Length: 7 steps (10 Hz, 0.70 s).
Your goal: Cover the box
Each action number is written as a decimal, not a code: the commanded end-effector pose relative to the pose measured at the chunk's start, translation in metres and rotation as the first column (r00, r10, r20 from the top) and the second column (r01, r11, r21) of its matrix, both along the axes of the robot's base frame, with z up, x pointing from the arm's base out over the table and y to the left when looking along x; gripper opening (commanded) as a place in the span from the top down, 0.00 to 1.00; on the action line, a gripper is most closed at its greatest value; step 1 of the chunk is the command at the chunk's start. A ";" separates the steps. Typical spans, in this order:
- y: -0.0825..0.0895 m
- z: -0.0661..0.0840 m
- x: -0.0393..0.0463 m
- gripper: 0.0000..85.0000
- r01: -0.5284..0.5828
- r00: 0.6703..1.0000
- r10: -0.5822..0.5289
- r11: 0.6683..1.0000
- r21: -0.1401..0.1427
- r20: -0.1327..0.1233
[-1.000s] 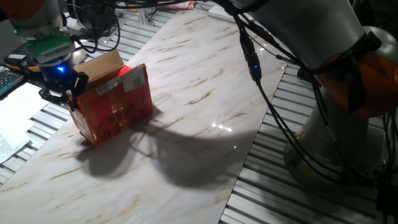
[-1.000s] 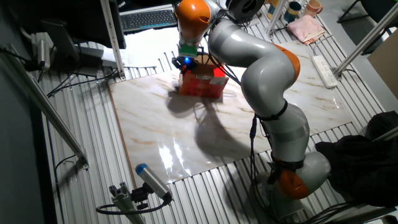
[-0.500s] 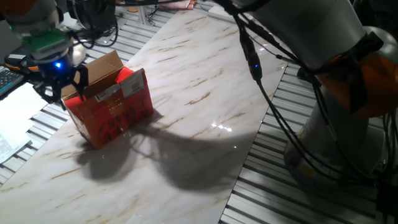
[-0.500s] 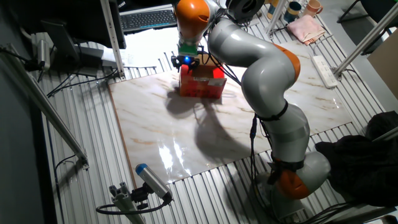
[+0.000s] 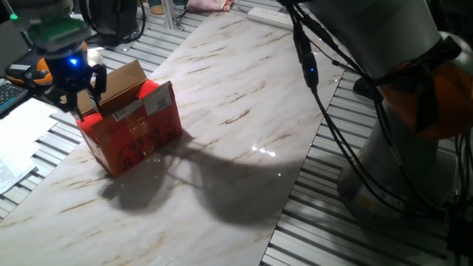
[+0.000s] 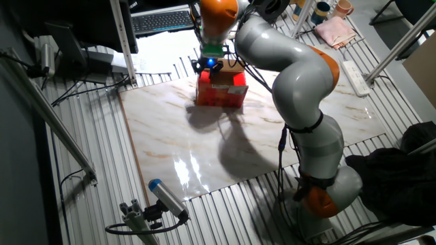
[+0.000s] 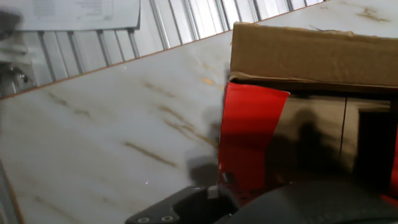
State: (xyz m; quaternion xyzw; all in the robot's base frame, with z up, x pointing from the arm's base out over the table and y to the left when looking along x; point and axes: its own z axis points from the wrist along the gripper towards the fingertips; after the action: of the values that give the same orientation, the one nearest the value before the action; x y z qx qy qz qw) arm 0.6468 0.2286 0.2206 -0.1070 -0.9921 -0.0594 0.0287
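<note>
Hand (image 5: 74, 92): fingers spread apart, gripping nothing, poised over the box's left end.
Box (image 5: 137, 129): red carton on the marble table (image 5: 244, 111), top open, brown flap (image 5: 122, 77) raised, white label on one side.

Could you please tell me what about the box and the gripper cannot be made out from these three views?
- Gripper open or shut: fingers dark and small in both fixed views; the hand view shows only a blurred dark part at the bottom edge.
- Box interior: hidden by its flaps and the hand.
- Label text: too small.
- Box in the hand view: cut off at the right edge.
</note>
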 end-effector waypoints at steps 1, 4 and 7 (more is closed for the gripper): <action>-0.002 0.002 -0.0027 1.00 -0.022 1.000 0.022 1.000 0.018 -0.010; -0.004 0.015 -0.0156 1.00 -0.059 0.998 0.060 0.998 0.027 -0.029; -0.004 0.023 -0.0260 1.00 -0.085 0.996 0.086 0.996 0.039 -0.031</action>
State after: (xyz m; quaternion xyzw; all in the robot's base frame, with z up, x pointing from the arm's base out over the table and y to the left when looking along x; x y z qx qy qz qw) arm 0.6208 0.2244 0.2438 -0.0646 -0.9939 -0.0752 0.0491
